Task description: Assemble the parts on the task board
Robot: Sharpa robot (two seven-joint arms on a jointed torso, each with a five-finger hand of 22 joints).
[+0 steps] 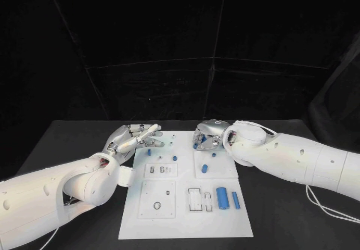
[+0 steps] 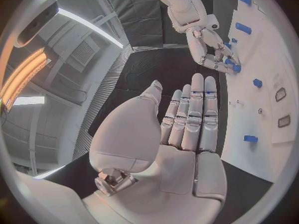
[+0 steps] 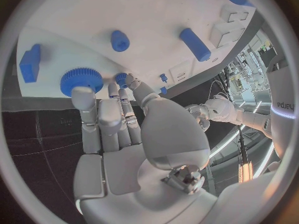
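The white task board [image 1: 188, 213] lies in the middle of the table. On it lie a thick blue cylinder [image 1: 222, 196], a thinner one [image 1: 235, 200] and a short blue piece [image 1: 204, 167]. My right hand [image 1: 208, 134] is over the board's far right corner. Its fingertips [image 3: 84, 95] touch the rim of a blue gear [image 3: 81, 79], and its thumb lies against a small blue piece [image 3: 121, 78]; a grip is not plain. My left hand [image 1: 135, 136] hovers at the far left corner with fingers [image 2: 193, 114] stretched out, holding nothing.
A blue block [image 3: 30, 62], a blue knob [image 3: 119, 40] and a blue peg [image 3: 194, 44] sit on the board near the right hand. Small blue pieces [image 1: 149, 152] [image 1: 175, 158] lie near the left hand. Slots and recesses [image 1: 198, 200] mark the board's near half.
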